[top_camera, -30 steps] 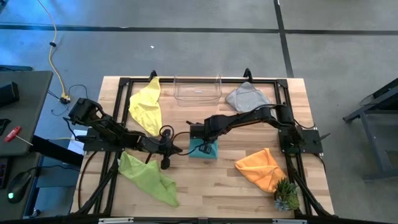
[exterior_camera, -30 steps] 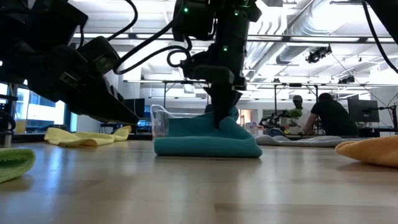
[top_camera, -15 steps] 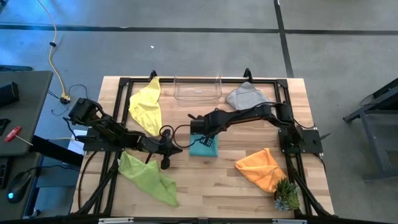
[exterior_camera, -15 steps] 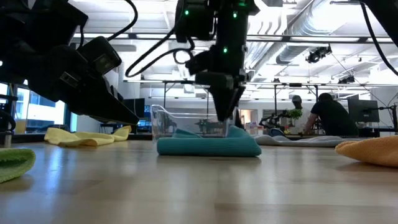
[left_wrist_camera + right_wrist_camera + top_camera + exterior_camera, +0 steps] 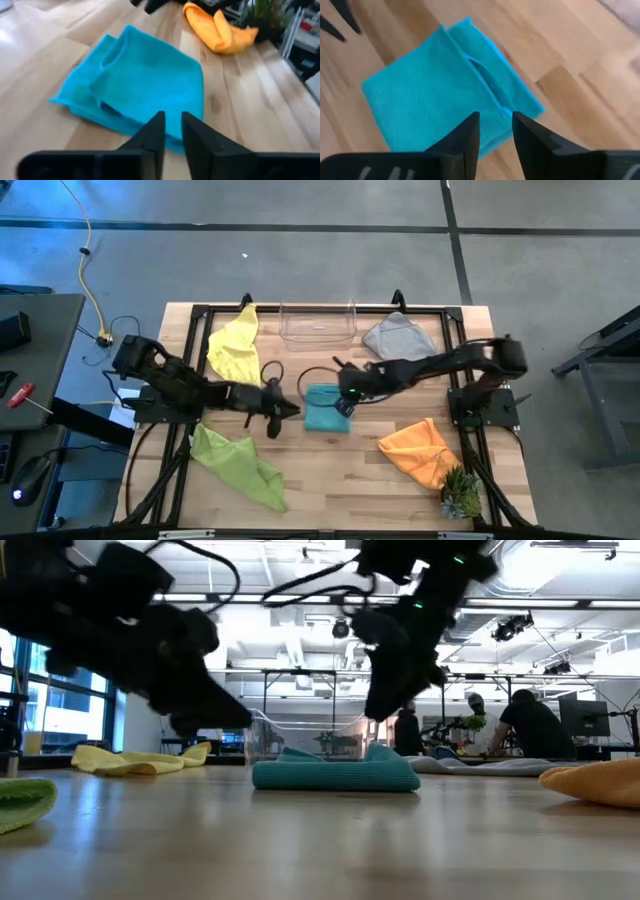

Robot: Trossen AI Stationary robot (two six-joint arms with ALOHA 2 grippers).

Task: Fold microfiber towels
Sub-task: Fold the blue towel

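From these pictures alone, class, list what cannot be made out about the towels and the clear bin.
- Teal towel: its underside and layer count, hidden by its own folds in every view.
- Lime green towel: cut off by the low view's edge.
- Clear bin: partly hidden in the low view behind the teal towel.

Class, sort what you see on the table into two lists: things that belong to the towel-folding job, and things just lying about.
Job:
teal towel
yellow towel
lime towel
grey towel
orange towel

Lying about:
clear bin
plant
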